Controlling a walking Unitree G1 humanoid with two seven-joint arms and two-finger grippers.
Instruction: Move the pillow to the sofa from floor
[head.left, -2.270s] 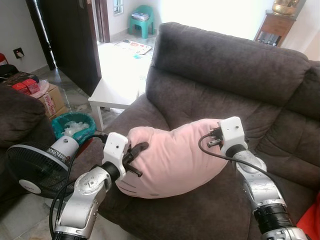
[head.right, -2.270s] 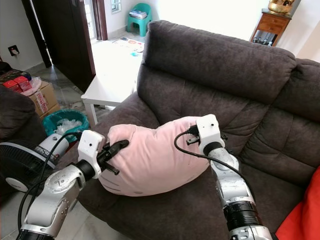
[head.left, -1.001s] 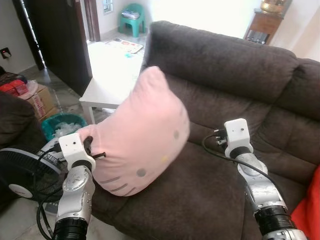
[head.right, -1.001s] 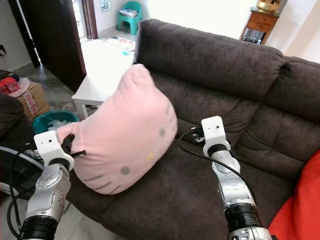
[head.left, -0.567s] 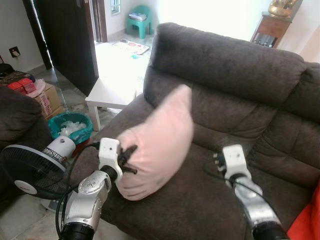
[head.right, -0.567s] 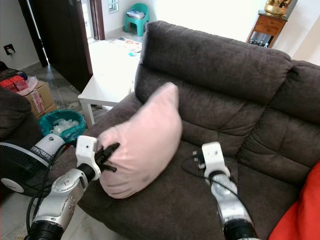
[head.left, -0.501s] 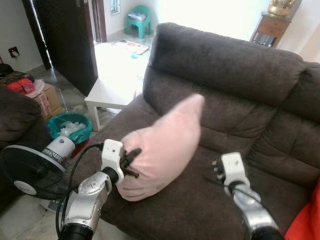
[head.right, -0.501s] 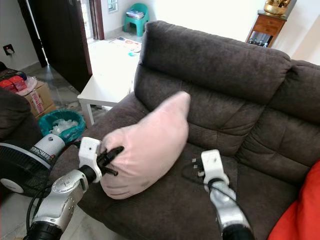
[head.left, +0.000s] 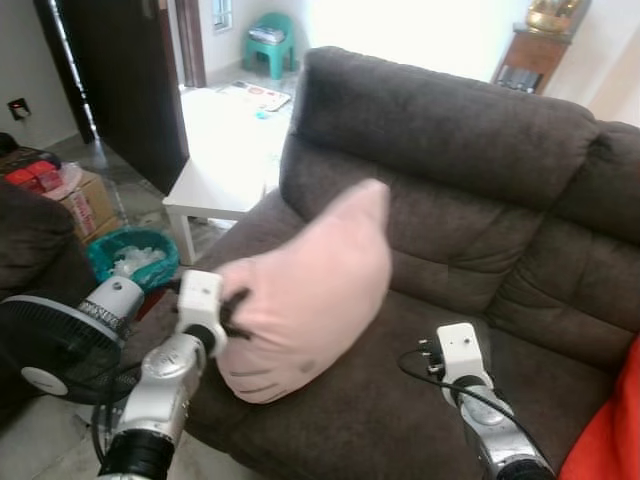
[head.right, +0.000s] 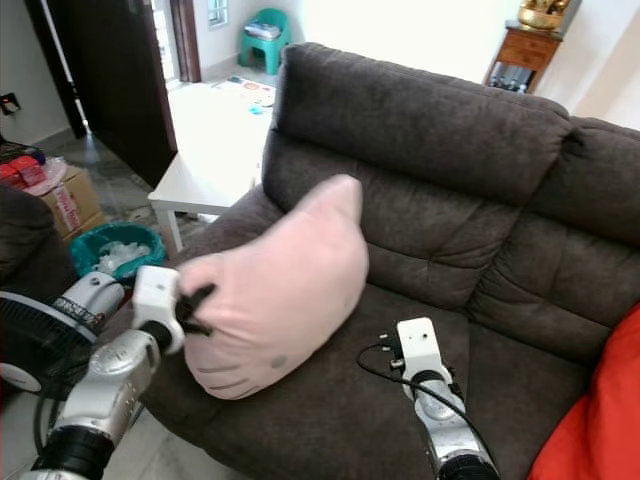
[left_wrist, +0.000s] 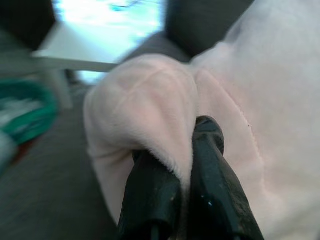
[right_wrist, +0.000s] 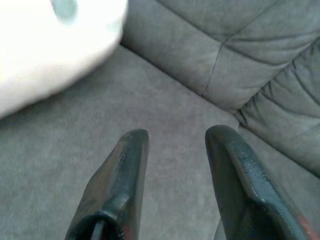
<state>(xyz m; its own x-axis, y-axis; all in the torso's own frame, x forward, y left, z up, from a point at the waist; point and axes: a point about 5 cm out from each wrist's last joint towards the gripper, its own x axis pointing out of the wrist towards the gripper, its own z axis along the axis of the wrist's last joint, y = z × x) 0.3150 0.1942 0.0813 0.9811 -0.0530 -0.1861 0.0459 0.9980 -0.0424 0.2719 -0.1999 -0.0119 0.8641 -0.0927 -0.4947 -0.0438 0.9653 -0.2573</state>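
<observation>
One gripper now carries the load: the left gripper (left_wrist: 182, 165), its two black fingers pinched tight on a fold at the corner of the pink pillow (head.left: 300, 285), holds the cushion propped on edge over the left end of the dark brown sofa (head.left: 470, 150), its lower side resting on the seat near the front edge and its upper tip pointing toward the backrest. Two seconds or so earlier both arms pressed the pillow between them; since then the right gripper (right_wrist: 175, 145) has let go and dropped low over the bare seat cushion, fingers spread and empty, well apart from the pillow, which in the last half-second has stood up a little straighter. With the pillow off the floor and touching the seat, the move looks all but finished; what seems left is for the left fingers to release the fold so the cushion settles inward, though its lean near the seat's front edge, above a black fan (head.left: 50, 345) and a green basket (head.left: 130, 250), could let it slide off
</observation>
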